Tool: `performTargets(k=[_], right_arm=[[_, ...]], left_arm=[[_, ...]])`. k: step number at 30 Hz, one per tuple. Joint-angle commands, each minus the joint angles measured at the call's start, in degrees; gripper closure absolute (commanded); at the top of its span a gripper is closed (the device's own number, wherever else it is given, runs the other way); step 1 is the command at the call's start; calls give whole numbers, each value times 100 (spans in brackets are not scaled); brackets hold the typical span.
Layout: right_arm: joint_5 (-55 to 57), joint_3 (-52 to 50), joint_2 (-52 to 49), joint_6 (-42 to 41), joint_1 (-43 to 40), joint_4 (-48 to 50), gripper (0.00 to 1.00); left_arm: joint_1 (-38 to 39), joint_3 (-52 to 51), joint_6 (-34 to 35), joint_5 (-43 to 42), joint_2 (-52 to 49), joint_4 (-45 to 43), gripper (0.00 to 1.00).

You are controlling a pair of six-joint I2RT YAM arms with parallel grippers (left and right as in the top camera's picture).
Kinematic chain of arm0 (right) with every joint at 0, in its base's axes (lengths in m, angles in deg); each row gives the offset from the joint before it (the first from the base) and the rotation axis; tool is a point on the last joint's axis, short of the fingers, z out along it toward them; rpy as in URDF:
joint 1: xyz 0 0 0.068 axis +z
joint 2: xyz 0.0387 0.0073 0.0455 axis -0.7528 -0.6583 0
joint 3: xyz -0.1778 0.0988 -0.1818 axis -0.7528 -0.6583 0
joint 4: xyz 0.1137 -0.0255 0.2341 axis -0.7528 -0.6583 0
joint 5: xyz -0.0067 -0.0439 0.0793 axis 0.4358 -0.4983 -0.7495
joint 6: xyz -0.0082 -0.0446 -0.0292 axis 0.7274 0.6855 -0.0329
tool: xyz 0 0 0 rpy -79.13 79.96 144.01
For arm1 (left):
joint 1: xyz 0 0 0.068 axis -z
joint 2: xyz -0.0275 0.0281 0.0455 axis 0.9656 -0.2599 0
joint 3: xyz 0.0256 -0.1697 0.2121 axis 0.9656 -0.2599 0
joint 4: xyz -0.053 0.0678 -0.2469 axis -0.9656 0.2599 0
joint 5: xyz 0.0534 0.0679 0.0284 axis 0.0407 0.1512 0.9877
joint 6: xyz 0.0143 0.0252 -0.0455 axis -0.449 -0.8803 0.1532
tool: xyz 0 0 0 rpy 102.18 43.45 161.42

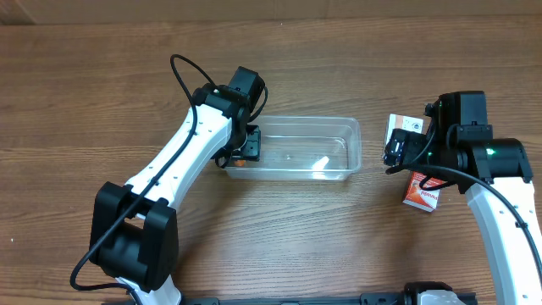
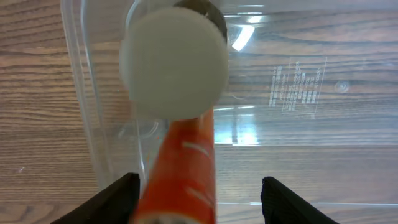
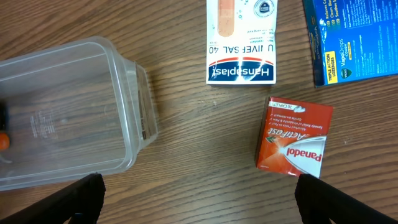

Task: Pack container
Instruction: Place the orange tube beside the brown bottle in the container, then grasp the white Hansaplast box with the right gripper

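The clear plastic container [image 1: 305, 157] lies in the middle of the table and also shows in the left wrist view [image 2: 298, 93] and the right wrist view [image 3: 62, 112]. My left gripper [image 1: 246, 148] hangs over its left end, with its fingers [image 2: 199, 186] spread. An orange bottle with a white cap [image 2: 183, 162] stands between them inside the container. It is near the left finger and apart from the right one. The bottle shows as a small orange spot in the overhead view [image 1: 240, 155]. My right gripper [image 1: 396, 152] is open and empty over bare table [image 3: 199, 186], right of the container.
A red Panadol box [image 3: 292, 144] lies right of the container and shows in the overhead view [image 1: 421, 193]. A white Hansaplast box [image 3: 241, 40] lies behind it [image 1: 405, 125]. A blue VapoDrops pack [image 3: 354, 37] lies further right.
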Motion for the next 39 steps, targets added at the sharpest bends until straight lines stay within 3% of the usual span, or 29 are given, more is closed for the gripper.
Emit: performTargets(k=[1,7,10,15,20,26,32,39], right_arm=[[55,151,70,15,-15,22,0],[55,76,70,17,-15,76,0],[55,76,70,17,-15,74,0],[306,98,76,-227,-15,-127,0],[839,1067,-4,-105,-15,-22,0],[804,1786,-1569,195,-323,219,0],[717,1786,-3228,361,-428,463,0],[699,1775,-4019,369,-446,616,0]], left_arm=[[-33,28,-85,101,-42,-13,36],[-33,710,-129,197,-9,142,32],[-33,1613,-129,675,4,645,29],[-68,2909,-140,697,96,1322,26],[-960,3067,140,131,852,1241,23],[-2249,3064,-26,-586,1045,1327,23],[-2319,3058,-68,-562,1045,1327,22],[-2319,3058,-66,-564,1043,1325,22]])
